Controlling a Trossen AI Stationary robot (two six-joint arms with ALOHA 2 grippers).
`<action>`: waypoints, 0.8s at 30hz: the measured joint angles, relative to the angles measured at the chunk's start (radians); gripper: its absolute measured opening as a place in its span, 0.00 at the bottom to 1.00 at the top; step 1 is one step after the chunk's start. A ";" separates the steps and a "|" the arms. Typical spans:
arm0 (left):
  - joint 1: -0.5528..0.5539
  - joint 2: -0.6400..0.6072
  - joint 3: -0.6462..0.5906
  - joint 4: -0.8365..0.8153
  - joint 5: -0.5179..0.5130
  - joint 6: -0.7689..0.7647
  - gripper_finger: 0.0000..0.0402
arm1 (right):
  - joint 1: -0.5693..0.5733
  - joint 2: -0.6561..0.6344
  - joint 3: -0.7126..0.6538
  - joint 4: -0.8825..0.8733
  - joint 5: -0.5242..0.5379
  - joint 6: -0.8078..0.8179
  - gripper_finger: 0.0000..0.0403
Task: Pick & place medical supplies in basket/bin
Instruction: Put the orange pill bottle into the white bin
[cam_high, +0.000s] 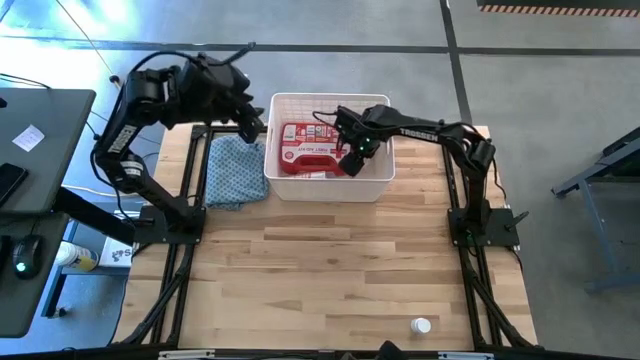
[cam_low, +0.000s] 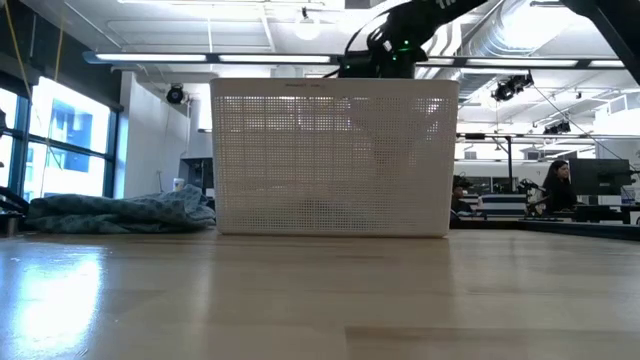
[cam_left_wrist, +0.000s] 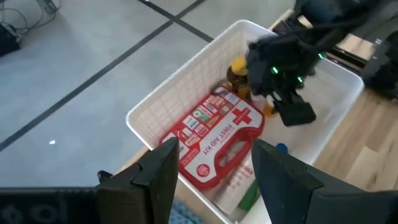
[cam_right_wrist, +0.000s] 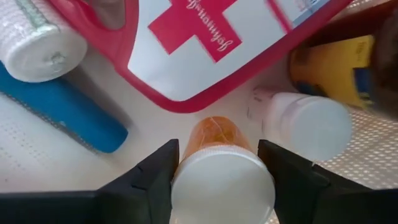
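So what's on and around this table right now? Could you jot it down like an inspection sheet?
Surface: wooden table, mostly bare.
Job's things: white basket holding a red first-aid case, a yellow-capped amber bottle, a blue tube and an orange bottle.
Clutter: blue cloth beside the basket; small white bottle near the table's front edge.
Pincers: right pincer in the basket, around the orange bottle; left pincer part open, high up beside the basket.
Cables: nothing seen on the table.
Surroundings: person in the room behind.
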 joint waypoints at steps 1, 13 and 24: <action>0.014 0.000 0.000 0.007 0.009 0.006 0.58 | 0.001 0.000 -0.009 0.006 -0.002 0.000 0.49; 0.142 0.001 0.000 0.039 0.112 0.074 0.58 | -0.003 0.000 -0.134 0.106 -0.001 -0.002 0.53; 0.173 0.015 0.000 0.057 0.152 0.090 0.58 | -0.005 0.000 -0.151 0.131 0.004 -0.001 0.53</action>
